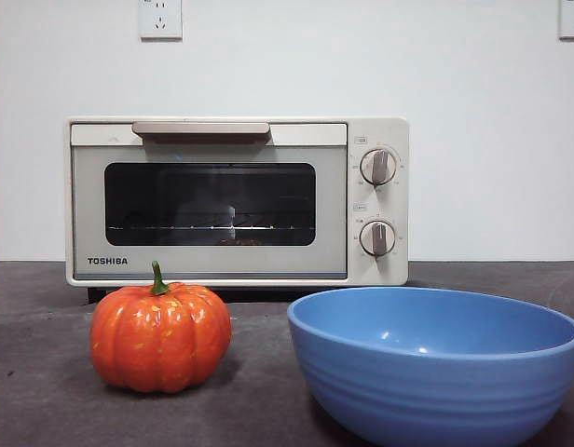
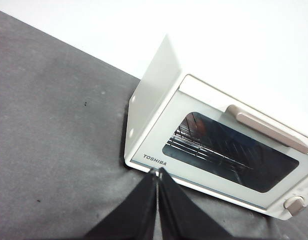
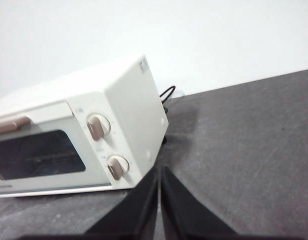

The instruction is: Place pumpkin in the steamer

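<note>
Left gripper (image 2: 157,172) and right gripper (image 3: 159,170) both closed, empty, each facing steamer (image 1: 237,200), door closed. Pumpkin (image 1: 160,337) on table (image 1: 35,372) before steamer, beside blue bowl (image 1: 434,363), away from both grippers.

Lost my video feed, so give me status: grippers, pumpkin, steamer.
Left gripper shut, right gripper shut, both empty, clear of the work. Pumpkin on table before steamer, beside blue bowl. Steamer door closed, blocking entry.
</note>
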Robot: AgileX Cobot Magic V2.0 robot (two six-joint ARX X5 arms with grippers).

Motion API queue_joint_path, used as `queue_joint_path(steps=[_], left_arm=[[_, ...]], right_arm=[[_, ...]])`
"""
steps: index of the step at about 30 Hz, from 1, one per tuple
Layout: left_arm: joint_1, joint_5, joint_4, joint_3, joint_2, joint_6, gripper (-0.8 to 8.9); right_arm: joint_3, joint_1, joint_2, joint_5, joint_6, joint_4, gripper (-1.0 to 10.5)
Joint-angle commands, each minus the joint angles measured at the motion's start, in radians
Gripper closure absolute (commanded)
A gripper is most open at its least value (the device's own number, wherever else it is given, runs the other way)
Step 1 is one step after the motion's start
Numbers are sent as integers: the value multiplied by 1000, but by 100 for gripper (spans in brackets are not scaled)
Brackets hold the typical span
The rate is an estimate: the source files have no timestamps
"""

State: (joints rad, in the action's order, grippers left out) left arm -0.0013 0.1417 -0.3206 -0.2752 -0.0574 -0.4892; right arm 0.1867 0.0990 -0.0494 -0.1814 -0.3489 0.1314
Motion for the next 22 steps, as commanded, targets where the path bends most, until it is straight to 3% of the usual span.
queue_joint_path(steps=[1,6,16,22], left_arm=[[-1,10,-31,-77,-44,20,798],[-1,69,-106,-208,-154,105,798],[-1,322,-312,-484,-435,299,798],[-10,415,-487,-606,-557,431,798]], right_arm=[[73,3,-48,0,-10,12,942],[218,3,-175,-19,28,87,942],[564,3,-513,-203,269,409,942],[737,4,-676,-298,406,647,942]])
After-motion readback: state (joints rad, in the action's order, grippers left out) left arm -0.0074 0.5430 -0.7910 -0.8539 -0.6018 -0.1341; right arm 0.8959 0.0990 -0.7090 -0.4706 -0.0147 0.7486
